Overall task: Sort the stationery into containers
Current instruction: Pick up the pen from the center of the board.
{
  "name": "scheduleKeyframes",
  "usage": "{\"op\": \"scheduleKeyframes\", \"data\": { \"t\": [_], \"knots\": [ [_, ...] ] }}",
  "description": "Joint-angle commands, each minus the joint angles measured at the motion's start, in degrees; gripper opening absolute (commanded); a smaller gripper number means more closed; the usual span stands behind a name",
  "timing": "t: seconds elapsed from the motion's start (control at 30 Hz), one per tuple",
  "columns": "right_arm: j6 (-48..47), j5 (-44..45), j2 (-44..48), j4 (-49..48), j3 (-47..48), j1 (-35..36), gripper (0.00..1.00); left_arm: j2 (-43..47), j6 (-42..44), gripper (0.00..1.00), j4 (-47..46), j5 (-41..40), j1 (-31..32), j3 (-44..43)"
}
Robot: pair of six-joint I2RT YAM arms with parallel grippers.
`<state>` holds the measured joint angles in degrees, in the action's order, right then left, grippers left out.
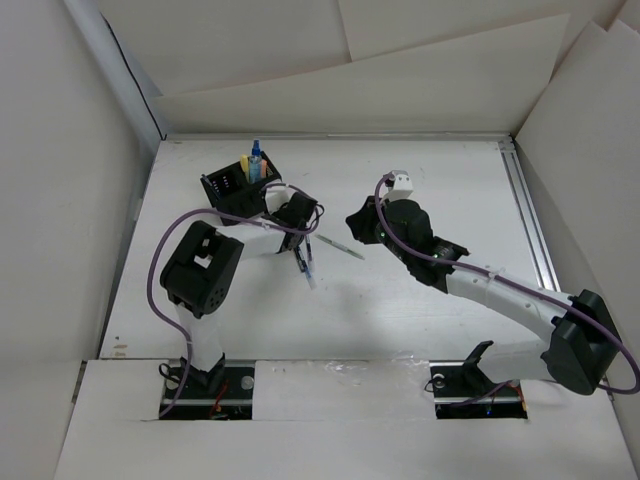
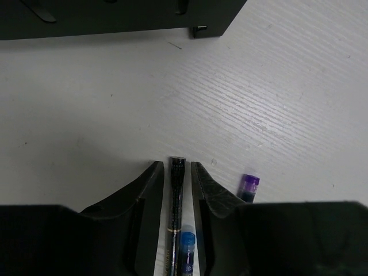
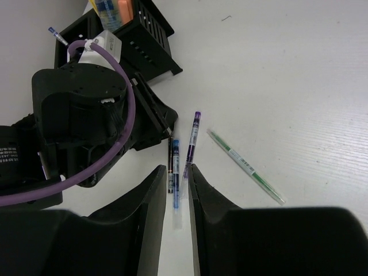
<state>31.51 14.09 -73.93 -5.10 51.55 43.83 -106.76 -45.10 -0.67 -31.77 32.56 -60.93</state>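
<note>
A white table (image 1: 420, 180) is seen from above. Toward its 10 o'clock a black perforated plastic organiser box (image 1: 228, 192) is placed. A blue-capped clear tube (image 1: 256, 152) and a short yellow stick (image 1: 245, 163) are stood upright in its far compartment. At the box's 4 o'clock the left gripper (image 2: 177, 168) is positioned low over the table. Its jaws are narrowly spread around a slim black pen (image 2: 176, 195), with slivers of table visible on either side. The right gripper (image 3: 177, 168), at 3 o'clock of the left, is held slightly parted high over the table, to the right of a clear blue-inked pen (image 3: 176, 158), with nothing pinched. A purple-capped pen (image 3: 193, 135) is laid just beside these pens at 1 o'clock, and a clear green pen (image 3: 244, 165) lies farther off at 3 o'clock.
</note>
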Motion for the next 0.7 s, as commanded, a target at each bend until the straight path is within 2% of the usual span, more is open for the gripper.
{"op": "scheduleKeyframes", "data": {
  "t": [0.0,0.07,0.33,0.5,0.67],
  "knots": [
    [0.13,-0.46,0.10,-2.28,1.36,-0.50,0.28,-0.64,-0.60,0.22,0.14,-1.19,0.14,-2.09],
    [0.13,-0.46,0.10,-2.28,1.36,-0.50,0.28,-1.16,-0.60,0.20,0.14,-1.19,0.14,-2.09],
    [0.13,-0.46,0.10,-2.28,1.36,-0.50,0.28,-0.03,-1.22,0.00,1.37,-2.24,0.14,-1.13],
    [0.13,0.06,0.10,-2.28,1.36,-0.50,0.28,6.81,-1.74,0.00,1.37,-2.77,0.14,3.09],
    [0.13,0.06,0.63,-2.28,1.36,-0.50,0.28,17.87,-0.69,0.00,3.56,-4.09,0.14,5.20]
  ]
}}
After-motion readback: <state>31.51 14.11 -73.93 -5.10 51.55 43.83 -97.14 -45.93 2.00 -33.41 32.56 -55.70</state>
